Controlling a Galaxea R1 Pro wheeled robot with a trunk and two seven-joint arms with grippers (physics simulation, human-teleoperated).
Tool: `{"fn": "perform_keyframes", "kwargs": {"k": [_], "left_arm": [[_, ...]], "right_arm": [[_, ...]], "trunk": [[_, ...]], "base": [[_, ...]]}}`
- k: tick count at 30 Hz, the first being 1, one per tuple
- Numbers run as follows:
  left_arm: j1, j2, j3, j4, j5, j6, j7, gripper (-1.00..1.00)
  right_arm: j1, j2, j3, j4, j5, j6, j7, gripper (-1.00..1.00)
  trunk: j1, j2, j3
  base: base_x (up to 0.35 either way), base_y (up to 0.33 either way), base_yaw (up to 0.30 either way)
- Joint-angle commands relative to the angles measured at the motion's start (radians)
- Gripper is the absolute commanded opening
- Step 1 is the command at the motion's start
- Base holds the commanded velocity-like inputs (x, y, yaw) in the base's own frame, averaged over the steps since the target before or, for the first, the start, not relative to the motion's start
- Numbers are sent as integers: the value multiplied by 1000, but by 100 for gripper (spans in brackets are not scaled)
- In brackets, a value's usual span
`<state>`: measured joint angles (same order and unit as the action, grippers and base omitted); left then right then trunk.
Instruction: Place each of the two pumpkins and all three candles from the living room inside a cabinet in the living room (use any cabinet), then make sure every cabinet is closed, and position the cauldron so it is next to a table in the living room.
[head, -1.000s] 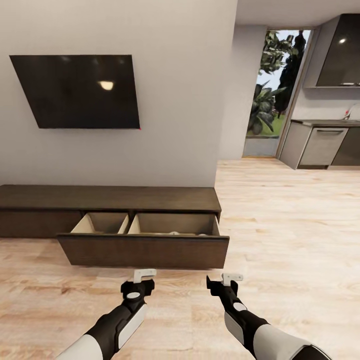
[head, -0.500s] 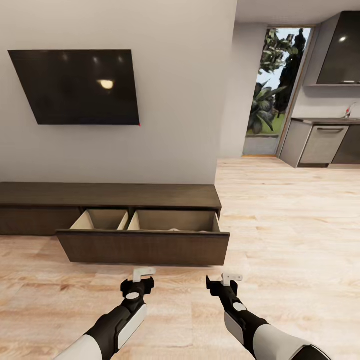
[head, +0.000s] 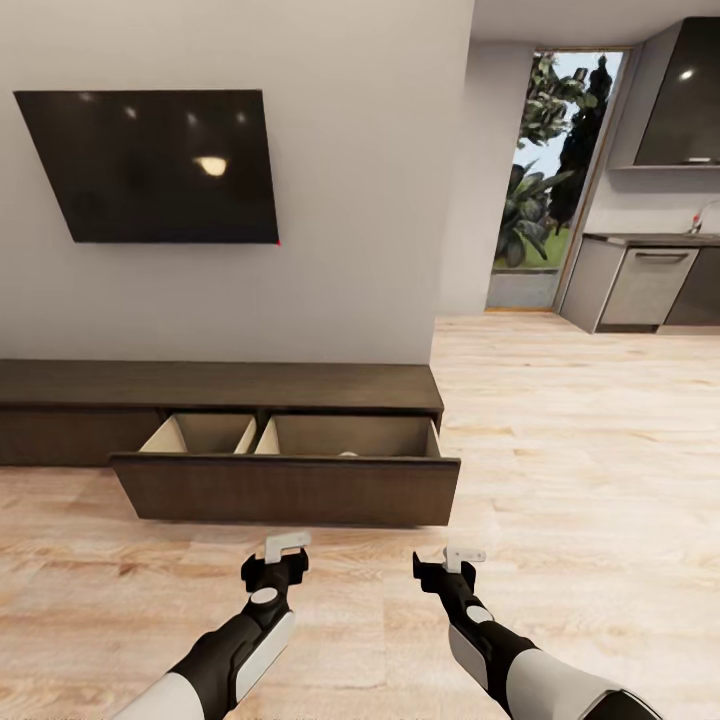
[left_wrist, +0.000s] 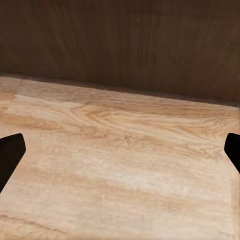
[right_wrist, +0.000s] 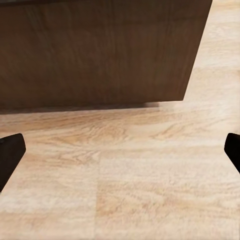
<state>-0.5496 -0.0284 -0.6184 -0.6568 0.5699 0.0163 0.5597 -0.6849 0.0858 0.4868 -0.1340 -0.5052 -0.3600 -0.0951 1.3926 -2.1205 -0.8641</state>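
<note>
The long dark-brown cabinet (head: 220, 386) stands against the wall under the TV. Its wide drawer (head: 285, 487) is pulled out, showing two beige compartments. A small pale shape (head: 347, 453) peeks over the drawer front in the right compartment, too small to identify. My left gripper (head: 285, 548) and right gripper (head: 462, 555) hover over the floor just in front of the drawer, both open and holding nothing. The drawer's dark front (left_wrist: 120, 45) faces the left gripper (left_wrist: 120, 155). In the right wrist view, the drawer's right end (right_wrist: 100, 50) lies ahead of the right gripper (right_wrist: 120, 155). The pumpkins, cauldron and table are out of view.
A black TV (head: 160, 165) hangs on the wall above the cabinet. Light wood floor (head: 560, 450) stretches to the right towards grey kitchen units (head: 640, 290) and a glass door (head: 545, 190) with plants outside.
The whole picture has shifted slightly, so the camera has moved; the cabinet and TV sit a little higher in the picture. Both arms hold the same pose and the drawer stays open.
</note>
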Motion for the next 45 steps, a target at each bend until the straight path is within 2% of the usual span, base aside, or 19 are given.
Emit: {"fn": "perform_keyframes", "kwargs": {"k": [1, 3, 10, 16, 35, 45], "left_arm": [[-1, 1, -7, -1, 5, 1, 8, 100], [0, 1, -16, -1, 5, 1, 8, 100], [0, 1, -42, -1, 5, -1, 9, 100], [0, 0, -43, -1, 5, 0, 11, 100], [0, 1, -43, -1, 5, 2, 11, 100], [0, 1, -43, -1, 5, 1, 11, 100]], "right_arm": [[-1, 0, 9, 1, -4, -3, -6, 100], [-1, 0, 9, 1, -4, -3, -6, 100], [-1, 0, 9, 1, -4, -3, -6, 100], [-1, 0, 9, 1, -4, -4, -6, 100], [-1, 0, 9, 1, -4, -4, -5, 100], [-1, 0, 9, 1, -4, -4, -5, 100]], "trunk": [[4, -8, -4], [11, -22, -10], [11, -22, -10], [11, -22, -10], [11, -22, -10], [11, -22, -10]], "base": [[0, 0, 0], [0, 0, 0], [0, 0, 0], [131, 65, 0], [276, 131, 0], [252, 18, 0]]}}
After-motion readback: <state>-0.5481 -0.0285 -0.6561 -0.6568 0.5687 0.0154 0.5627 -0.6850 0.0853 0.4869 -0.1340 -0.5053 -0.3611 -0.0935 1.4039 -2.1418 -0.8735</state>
